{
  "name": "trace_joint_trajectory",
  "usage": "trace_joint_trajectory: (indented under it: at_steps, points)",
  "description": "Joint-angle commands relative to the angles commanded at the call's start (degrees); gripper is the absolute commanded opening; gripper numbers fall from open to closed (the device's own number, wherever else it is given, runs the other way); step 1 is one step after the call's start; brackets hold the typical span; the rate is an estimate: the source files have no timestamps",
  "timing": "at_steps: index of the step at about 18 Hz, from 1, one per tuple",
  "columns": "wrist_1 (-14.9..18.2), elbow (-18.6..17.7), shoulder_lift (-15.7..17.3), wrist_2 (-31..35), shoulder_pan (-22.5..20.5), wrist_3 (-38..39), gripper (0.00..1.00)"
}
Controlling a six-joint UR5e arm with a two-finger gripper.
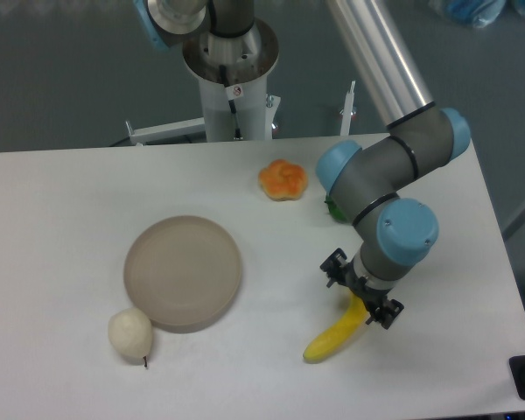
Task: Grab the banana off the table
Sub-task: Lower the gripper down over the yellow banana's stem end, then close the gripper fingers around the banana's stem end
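Observation:
The yellow banana [332,338] lies on the white table [61,227] at the front right, its lower end pointing to the front left. My gripper [360,294] points straight down over the banana's upper end. Its black fingers [335,266] stand apart, one on each side of the fruit, so the jaws are open and straddle it. The banana's upper tip is hidden under the gripper, and the banana seems to rest on the table.
A round grey-beige plate [183,272] sits left of centre. A whitish pear-like fruit [129,333] lies at its front left. An orange lobed fruit [283,179] lies at the back. A small green thing [332,210] is half hidden behind the arm. The table's right edge is close.

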State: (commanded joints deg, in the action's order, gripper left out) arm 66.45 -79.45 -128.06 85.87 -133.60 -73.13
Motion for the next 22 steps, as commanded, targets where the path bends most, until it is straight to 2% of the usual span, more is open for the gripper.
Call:
trace_joint_trajectory:
  at_steps: [5,6,12,15,22]
  points:
    - [-0.3,0.5,-1.4,0.0,0.9,5.7,1.00]
    - [-1.1,0.6,-1.7,0.0,1.0,6.8,1.00]
    - [-3.4,1.1,-2.1,0.0,0.9,7.8,1.00]
    - [-3.4,1.9,-2.1,0.0,0.7,7.9,1.00]
    - [-4.5,0.9,-2.5,0.2,1.0,8.1,0.99]
